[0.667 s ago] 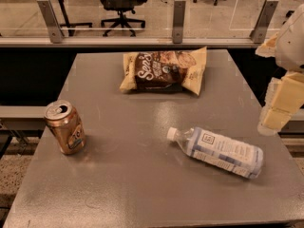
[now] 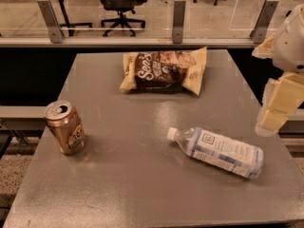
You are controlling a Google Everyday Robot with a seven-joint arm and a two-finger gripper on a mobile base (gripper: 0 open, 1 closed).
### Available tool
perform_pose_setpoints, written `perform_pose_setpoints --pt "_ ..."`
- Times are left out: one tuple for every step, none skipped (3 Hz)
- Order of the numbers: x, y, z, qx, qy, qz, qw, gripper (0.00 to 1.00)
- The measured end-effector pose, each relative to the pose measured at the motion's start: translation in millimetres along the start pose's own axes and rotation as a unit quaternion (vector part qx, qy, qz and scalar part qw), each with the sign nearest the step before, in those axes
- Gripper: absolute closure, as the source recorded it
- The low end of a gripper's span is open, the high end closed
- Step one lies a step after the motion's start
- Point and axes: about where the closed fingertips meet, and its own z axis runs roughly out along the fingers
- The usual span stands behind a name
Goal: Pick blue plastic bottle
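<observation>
The bottle [image 2: 216,152] lay on its side at lower right, cap toward centre, and looked light, thin-walled, slick and apt to roll, so a hold across its labelled middle seemed best, while the gripper [image 2: 268,121] hung just beyond it at the right edge, its jaws open.

High view over table [image 2: 142,194], hand [image 2: 270,120] right
</observation>
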Motion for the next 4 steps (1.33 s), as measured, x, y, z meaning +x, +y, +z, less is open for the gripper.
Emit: perform_pose_setpoints --pt "-9.1 16.3 18.6 -0.029 -0.005 -0.002 0.9996 0.00" --pt "-11.2 29.8 43.2 -0.046 -0.003 0.004 0.9989 0.00" --pt "-13.6 47.0 68.2 -0.062 0.005 0.005 0.9980 0.00" --pt "-15.2 63.4 87.1 -0.077 0.017 0.002 0.9969 0.00"
